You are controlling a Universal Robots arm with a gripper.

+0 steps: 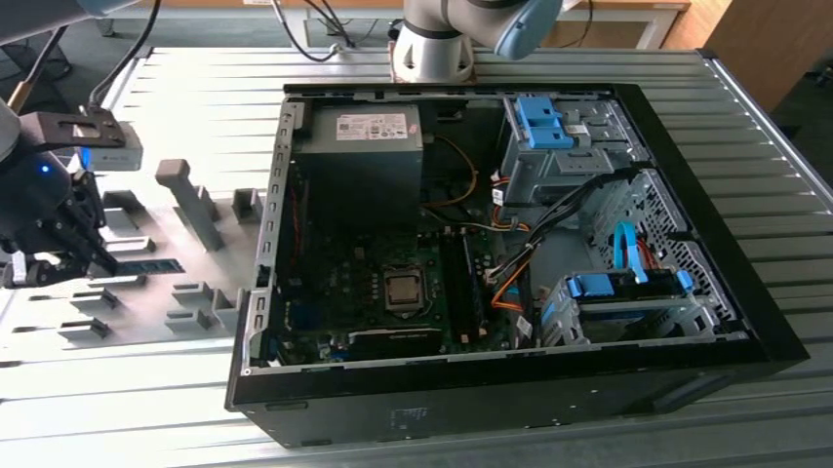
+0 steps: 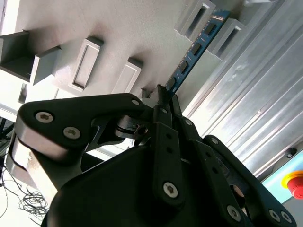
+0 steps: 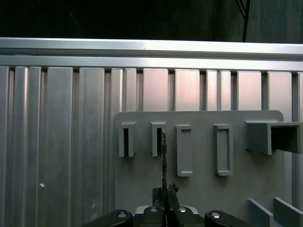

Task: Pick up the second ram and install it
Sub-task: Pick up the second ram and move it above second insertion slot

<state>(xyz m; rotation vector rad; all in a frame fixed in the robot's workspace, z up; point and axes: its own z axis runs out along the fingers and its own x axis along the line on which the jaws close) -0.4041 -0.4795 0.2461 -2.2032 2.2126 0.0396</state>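
Ram pinched at one end, held above the fixture

The case (image 1: pixel 768 341) lies open, well apart from the fixture (image 2: pixel 137 33), above which the ram (image 2: pixel 194 48) is held. The gripper (image 2: pixel 163 97) is closed tight on the ram's near end. Risk: an end grip may let the stick pivot or slip, so it could tilt.

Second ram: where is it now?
The second ram is held above the gray fixture plate, at the exterior view's left beside the computer case, far end free in the air, near end clamped in the gripper.
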